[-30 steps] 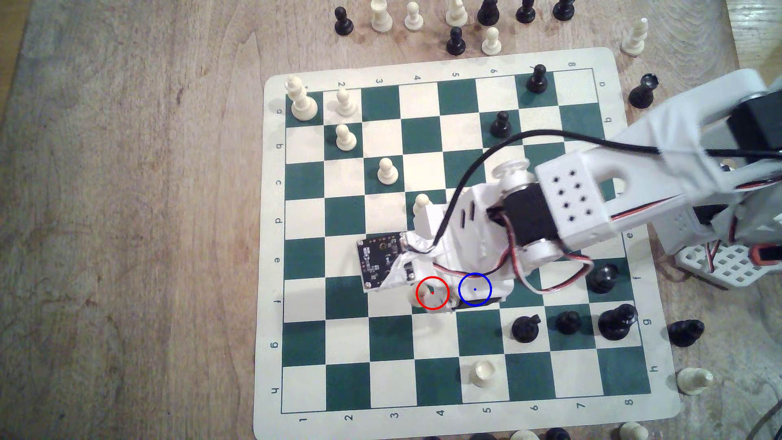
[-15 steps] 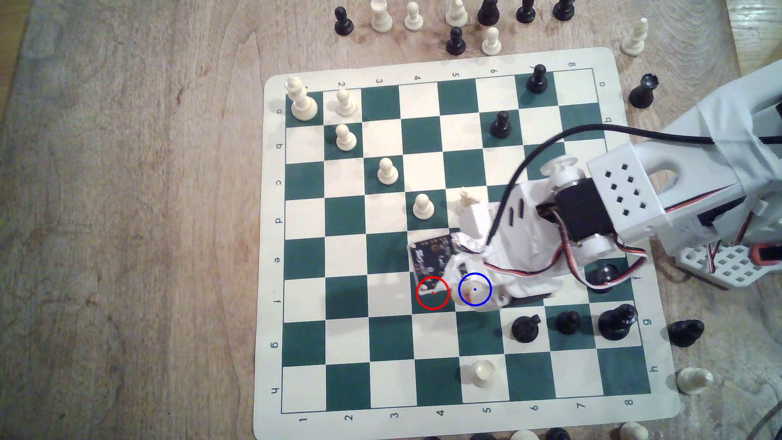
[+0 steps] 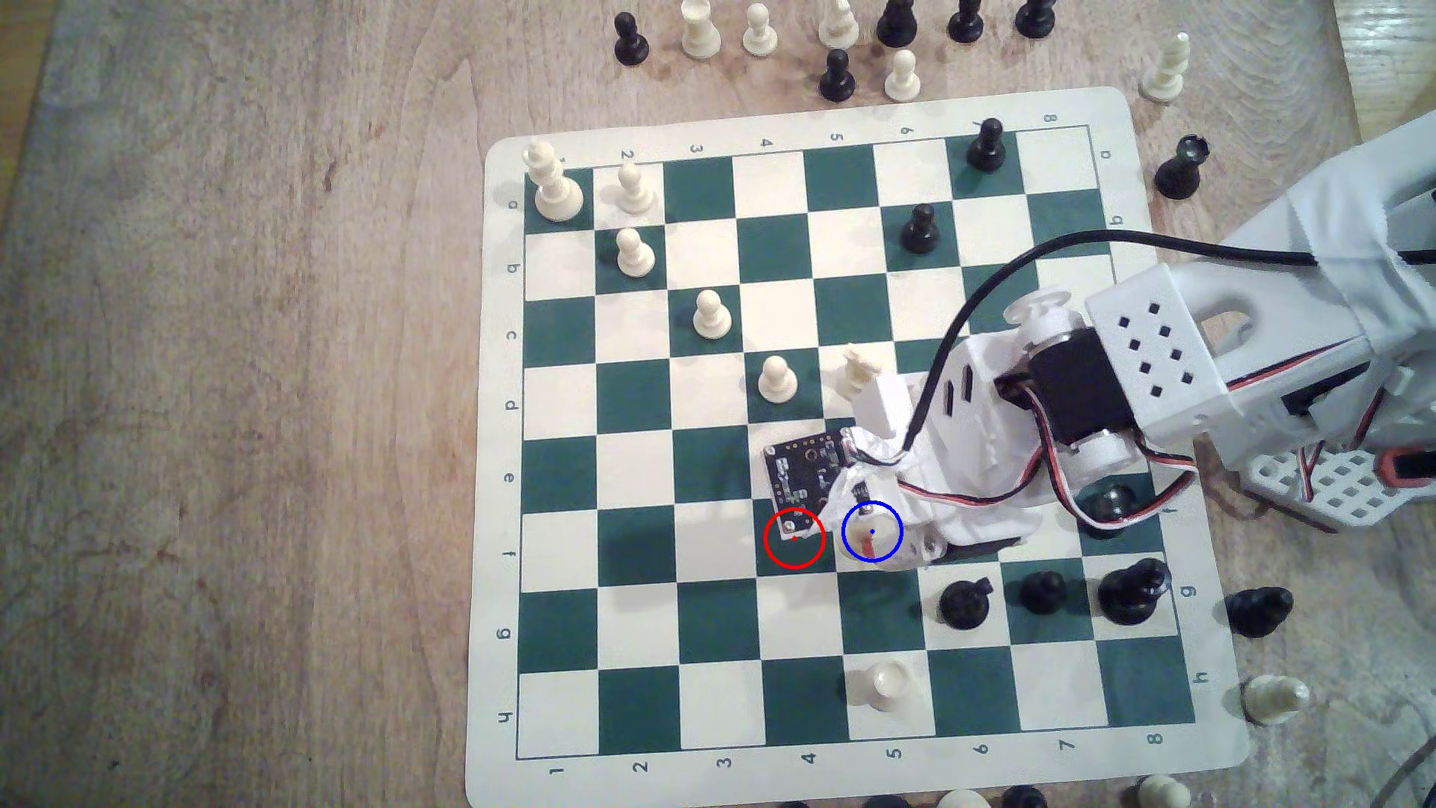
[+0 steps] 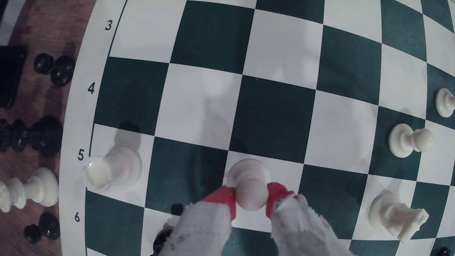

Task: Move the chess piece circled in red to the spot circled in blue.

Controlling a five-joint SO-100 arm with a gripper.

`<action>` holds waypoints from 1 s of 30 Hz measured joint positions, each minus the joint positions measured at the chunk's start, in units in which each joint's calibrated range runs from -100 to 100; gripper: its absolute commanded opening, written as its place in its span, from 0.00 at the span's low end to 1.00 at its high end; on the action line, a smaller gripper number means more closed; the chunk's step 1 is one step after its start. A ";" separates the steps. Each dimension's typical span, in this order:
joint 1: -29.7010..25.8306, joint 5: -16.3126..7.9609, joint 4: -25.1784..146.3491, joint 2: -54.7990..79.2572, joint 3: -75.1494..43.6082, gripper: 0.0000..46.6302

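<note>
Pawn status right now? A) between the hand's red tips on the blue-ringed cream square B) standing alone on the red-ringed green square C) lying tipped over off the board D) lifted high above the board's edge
A: in the wrist view the hand pinches the pawn by its head between red-tipped fingers, base over the blue-ringed cream square.

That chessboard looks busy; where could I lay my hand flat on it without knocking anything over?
The green-and-cream chessboard lies bare across its corner at the exterior view's lower left, bordered by the diagonal of small cream plastic pawns and the cream piece near the lower edge. It is crowded around the white gripper and the black pieces at the right.
</note>
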 measured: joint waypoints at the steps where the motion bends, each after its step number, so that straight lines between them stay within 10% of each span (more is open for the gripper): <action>1: 0.00 0.00 0.00 0.00 0.00 0.01; 25: 0.29 0.83 0.00 3.94 0.72 0.01; 30: 0.37 0.83 0.00 3.94 0.72 0.24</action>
